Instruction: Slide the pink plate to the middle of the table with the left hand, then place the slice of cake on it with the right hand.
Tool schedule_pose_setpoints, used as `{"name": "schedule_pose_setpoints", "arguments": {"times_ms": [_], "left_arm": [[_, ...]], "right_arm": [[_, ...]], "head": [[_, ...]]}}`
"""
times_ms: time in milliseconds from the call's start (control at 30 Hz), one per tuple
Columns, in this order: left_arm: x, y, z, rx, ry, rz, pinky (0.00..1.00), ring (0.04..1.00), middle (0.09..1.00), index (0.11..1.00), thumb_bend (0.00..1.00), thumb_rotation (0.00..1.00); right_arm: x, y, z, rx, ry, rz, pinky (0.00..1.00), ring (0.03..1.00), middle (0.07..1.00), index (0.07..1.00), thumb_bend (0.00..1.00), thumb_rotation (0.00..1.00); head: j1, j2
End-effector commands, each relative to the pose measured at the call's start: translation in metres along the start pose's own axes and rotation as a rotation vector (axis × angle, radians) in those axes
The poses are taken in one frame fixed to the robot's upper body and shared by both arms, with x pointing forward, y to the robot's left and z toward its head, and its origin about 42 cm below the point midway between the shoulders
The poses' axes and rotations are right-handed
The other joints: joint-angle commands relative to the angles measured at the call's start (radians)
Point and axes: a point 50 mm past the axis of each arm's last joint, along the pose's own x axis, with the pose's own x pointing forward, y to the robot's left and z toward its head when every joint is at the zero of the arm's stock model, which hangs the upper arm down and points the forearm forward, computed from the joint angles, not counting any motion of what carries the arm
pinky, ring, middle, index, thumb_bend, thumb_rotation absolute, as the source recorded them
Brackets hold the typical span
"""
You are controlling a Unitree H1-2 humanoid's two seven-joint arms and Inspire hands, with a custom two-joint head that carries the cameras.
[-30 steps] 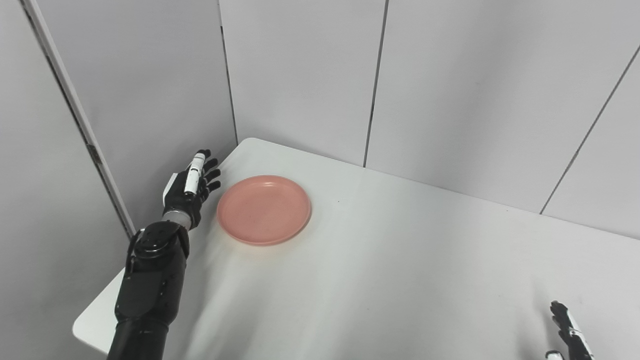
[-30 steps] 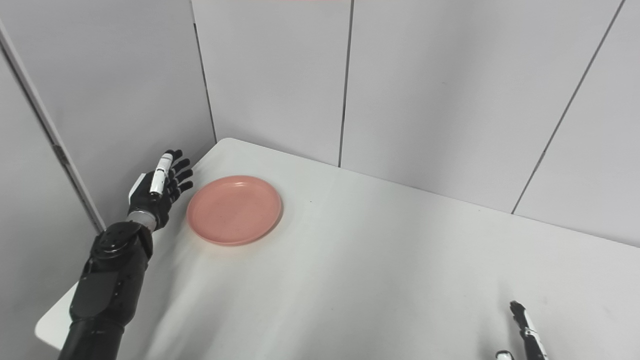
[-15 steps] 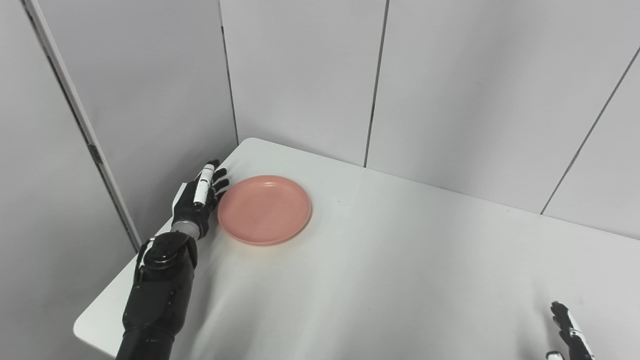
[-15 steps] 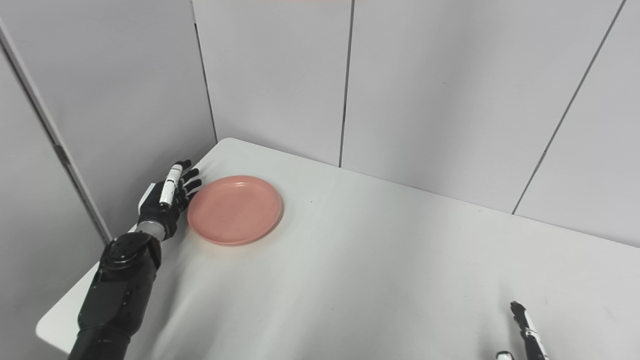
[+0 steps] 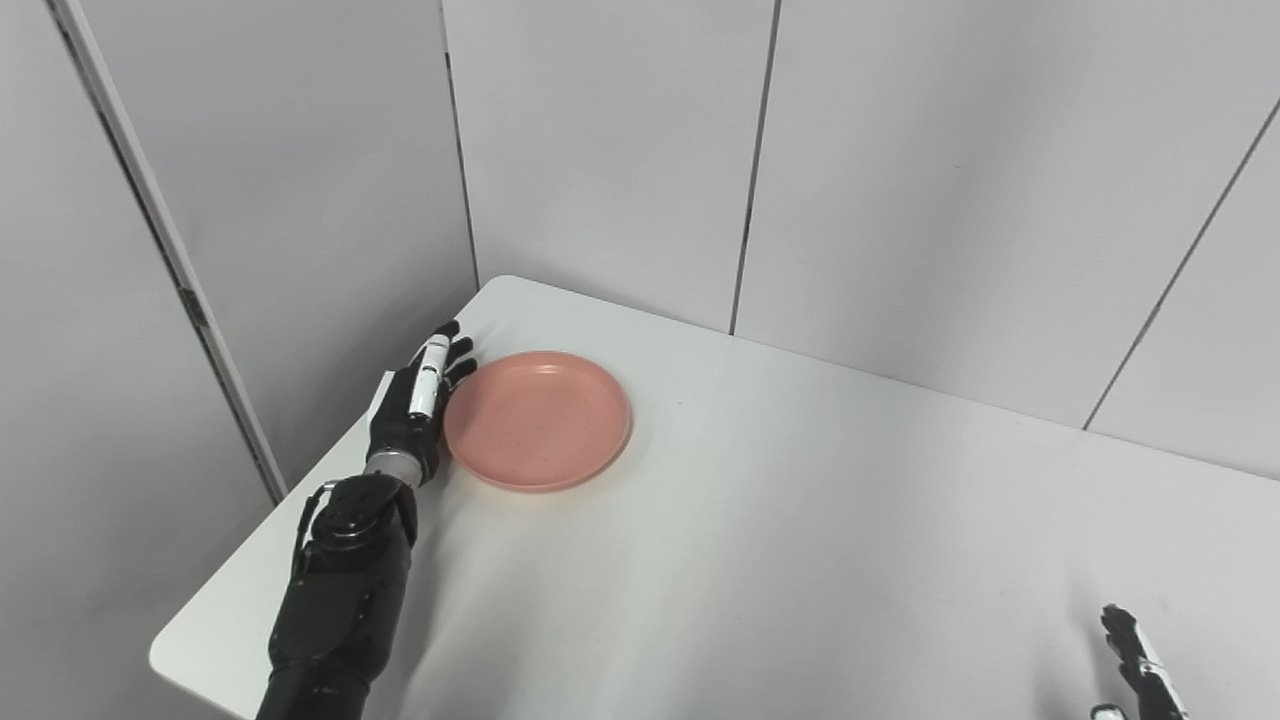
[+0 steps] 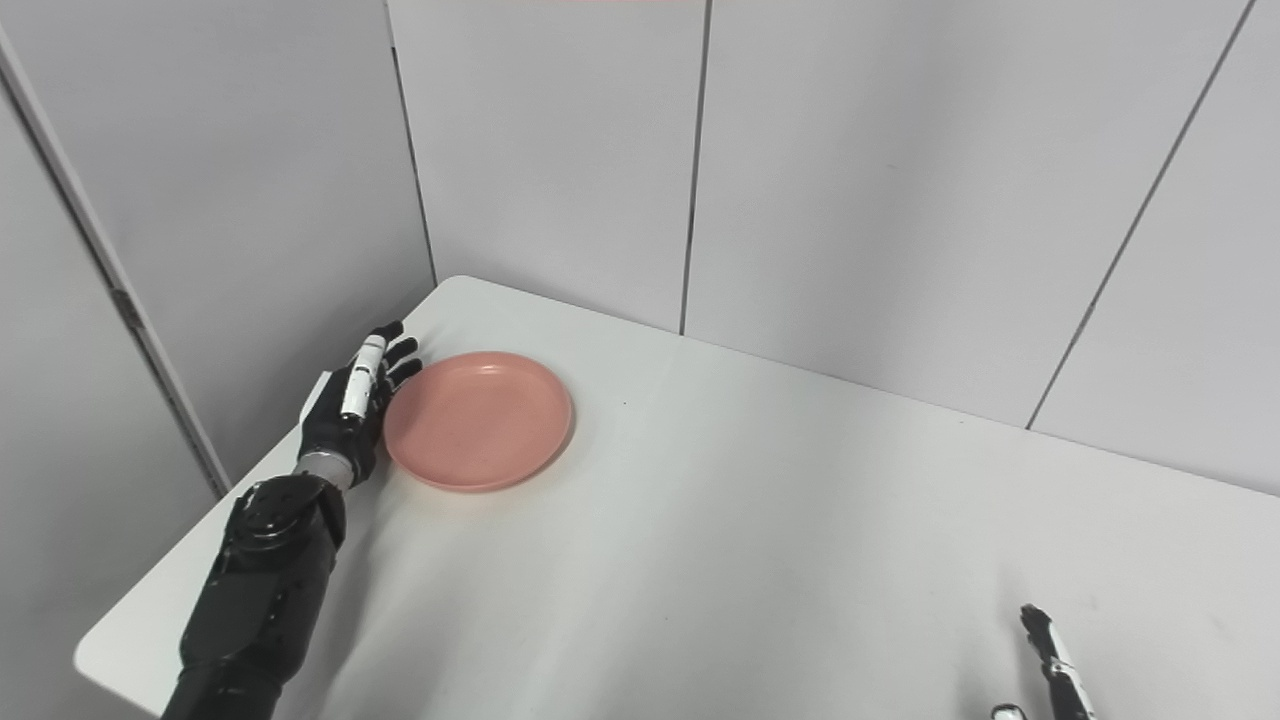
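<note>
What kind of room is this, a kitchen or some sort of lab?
Probably a lab test booth, not a kitchen. Plain grey wall panels close in a bare white table, and all it holds is one pink plate, with the robot's left hand at the plate's rim.

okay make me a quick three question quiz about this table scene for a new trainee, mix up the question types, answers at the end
1. True or false: the left hand is flat against the left rim of the pink plate.
2. What lies on the plate? A) a slice of cake B) nothing C) a fork
3. Fill in: at the bottom right corner only the fingertips of the ____ hand show above the table.

Key: 1 true; 2 B; 3 right.
</note>
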Motion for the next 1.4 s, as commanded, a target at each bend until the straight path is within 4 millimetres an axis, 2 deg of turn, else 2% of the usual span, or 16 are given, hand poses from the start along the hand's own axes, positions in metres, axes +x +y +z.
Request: {"name": "schedule_pose_setpoints", "arguments": {"times_ms": [0,233,400,700,800,867,967,1367], "left_arm": [[0.002,-0.021,0.001,-0.001,-0.004,-0.059,0.90,0.908,0.920,0.905,0.32,1.00],[-0.005,-0.041,-0.008,-0.008,0.013,-0.125,0.90,0.906,0.921,0.904,0.32,1.00],[-0.009,-0.054,-0.011,-0.015,0.017,-0.164,0.90,0.911,0.926,0.909,0.32,1.00],[-0.015,-0.082,-0.010,-0.024,0.030,-0.247,0.90,0.913,0.927,0.899,0.33,0.99],[-0.016,-0.088,-0.010,-0.021,0.042,-0.274,0.91,0.919,0.932,0.904,0.33,1.00],[-0.019,-0.098,-0.014,-0.016,0.057,-0.303,0.90,0.917,0.930,0.903,0.32,1.00],[-0.022,-0.107,-0.018,-0.013,0.079,-0.333,0.89,0.909,0.922,0.905,0.31,1.00],[-0.039,-0.148,-0.032,-0.028,0.137,-0.480,0.90,0.918,0.934,0.924,0.31,1.00]], "right_arm": [[-0.003,0.001,0.002,0.006,-0.001,-0.009,1.00,0.979,0.968,0.963,0.33,1.00],[-0.003,0.004,0.004,0.012,0.005,0.005,1.00,0.979,0.975,0.970,0.34,1.00],[-0.003,0.007,0.007,0.014,-0.001,0.015,0.99,0.973,0.975,0.975,0.36,1.00],[0.000,0.014,0.016,0.006,-0.026,0.010,0.92,0.930,0.935,0.931,0.29,1.00],[0.001,0.018,0.017,0.006,-0.026,0.010,0.91,0.925,0.930,0.926,0.29,1.00],[0.003,0.021,0.017,0.019,-0.025,0.010,0.91,0.922,0.925,0.920,0.35,1.00],[0.005,0.027,0.018,0.013,-0.030,0.011,0.89,0.917,0.922,0.917,0.37,1.00],[0.009,0.042,0.026,0.000,-0.035,0.015,0.89,0.924,0.934,0.928,0.33,1.00]], "head": [[-0.004,0.004],[-0.040,0.016],[-0.099,0.031],[-0.187,0.053],[-0.235,0.063],[-0.258,0.069],[-0.302,0.080],[-0.454,0.119]]}}
